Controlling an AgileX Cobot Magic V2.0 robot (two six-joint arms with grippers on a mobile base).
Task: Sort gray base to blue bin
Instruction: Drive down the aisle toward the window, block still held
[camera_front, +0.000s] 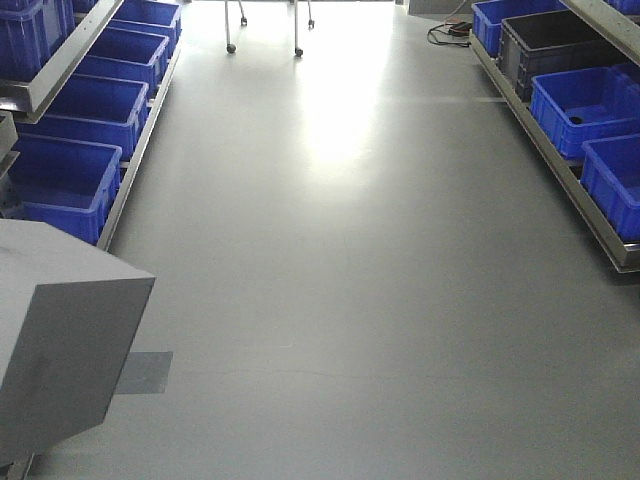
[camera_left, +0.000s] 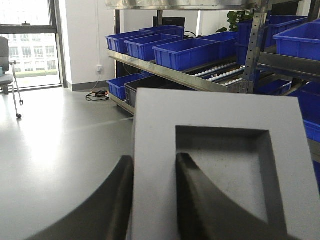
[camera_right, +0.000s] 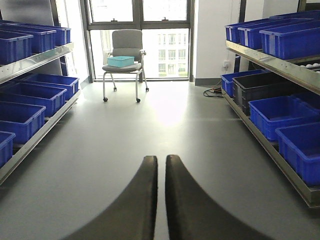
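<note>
The gray base (camera_left: 215, 107) fills the left wrist view, with its square recess facing the camera. My left gripper (camera_left: 154, 159) is shut on the base's side wall, one finger outside it and the other inside the recess. In the front view the base (camera_front: 60, 330) hangs at the lower left above the floor. Blue bins (camera_front: 65, 180) line the left rack, and more blue bins (camera_front: 585, 105) line the right rack. I cannot tell which one is the blue bin of the task. My right gripper (camera_right: 161, 157) is shut over the aisle floor with nothing between its fingers.
A dark gray bin (camera_front: 550, 45) sits among the blue ones on the right rack. A wheeled chair (camera_right: 125, 50) holding a teal tray (camera_right: 120, 61) stands at the aisle's far end by the windows. A cable (camera_right: 212, 91) lies by the right wall. A tape patch (camera_front: 145, 372) marks the floor.
</note>
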